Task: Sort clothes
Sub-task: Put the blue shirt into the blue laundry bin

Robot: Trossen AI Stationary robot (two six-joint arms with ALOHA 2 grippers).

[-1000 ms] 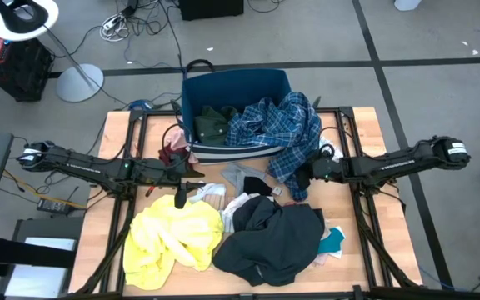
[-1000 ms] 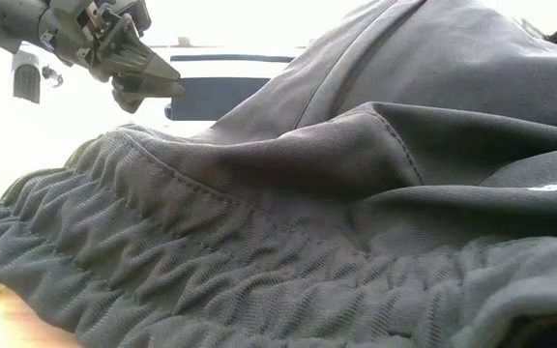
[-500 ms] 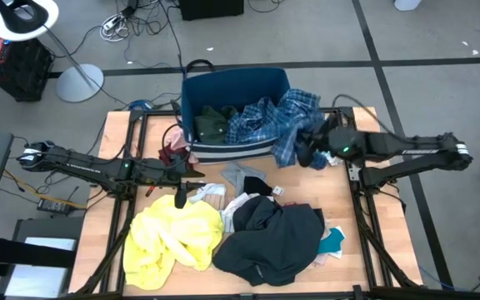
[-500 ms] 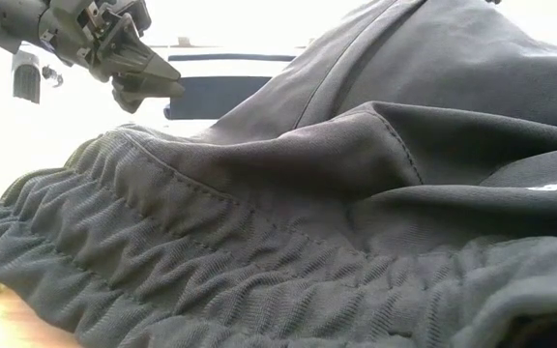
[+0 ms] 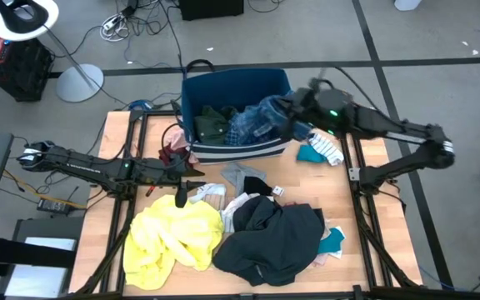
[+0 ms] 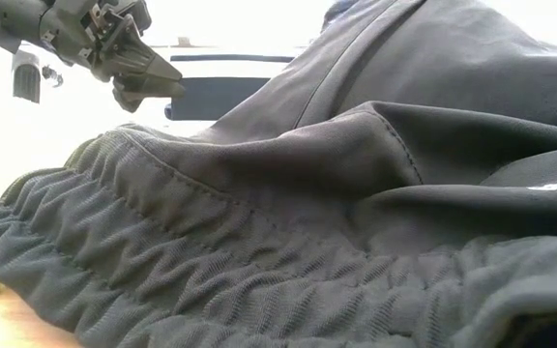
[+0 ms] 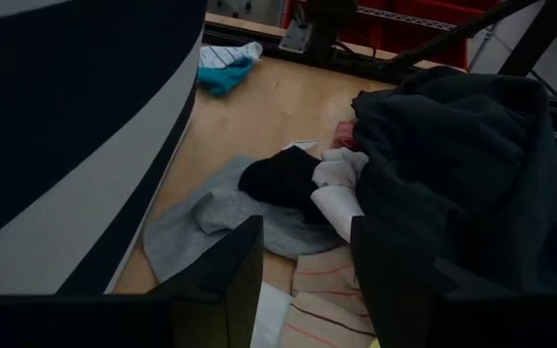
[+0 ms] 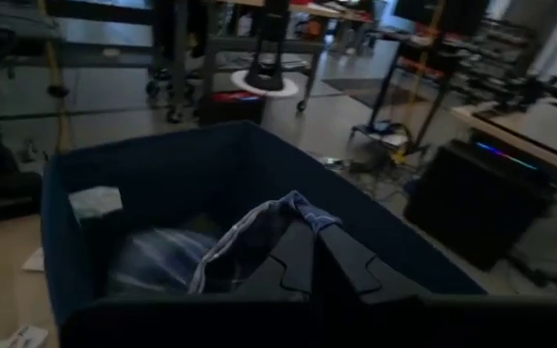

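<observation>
My right gripper [image 5: 293, 107] is over the navy blue striped bin [image 5: 223, 83], shut on the blue plaid shirt [image 5: 261, 118], which lies bunched inside the bin beside a dark green garment [image 5: 211, 125]. My left gripper [image 5: 197, 185] is open and empty, low over the table near the bin's front wall, left of a grey garment [image 7: 211, 217]; it also shows in the low view [image 6: 167, 82]. A yellow garment [image 5: 173, 237] and a dark grey one [image 5: 273, 237] lie heaped on the near half of the table. My right gripper pinches a bunched fold of the plaid shirt [image 8: 271, 220] between its two fingers, reaching over the bin from the table's right side. The shirt hangs slack below the fingers, and its bulk [image 8: 158, 261] rests inside the bin.
A teal and white striped sock [image 5: 319, 152] lies on the table right of the bin. A maroon piece [image 5: 173, 152] lies left of the bin, and white, black and teal pieces [image 5: 333, 242] lie around the dark grey heap. The dark grey garment [image 6: 356, 213] fills the low view.
My right gripper has gone up and toward the table's far edge and left, from beside the bin's front right corner to over the bin. The plaid shirt, which hung over the bin's front wall onto the table, has been drawn into the bin, uncovering the striped sock.
</observation>
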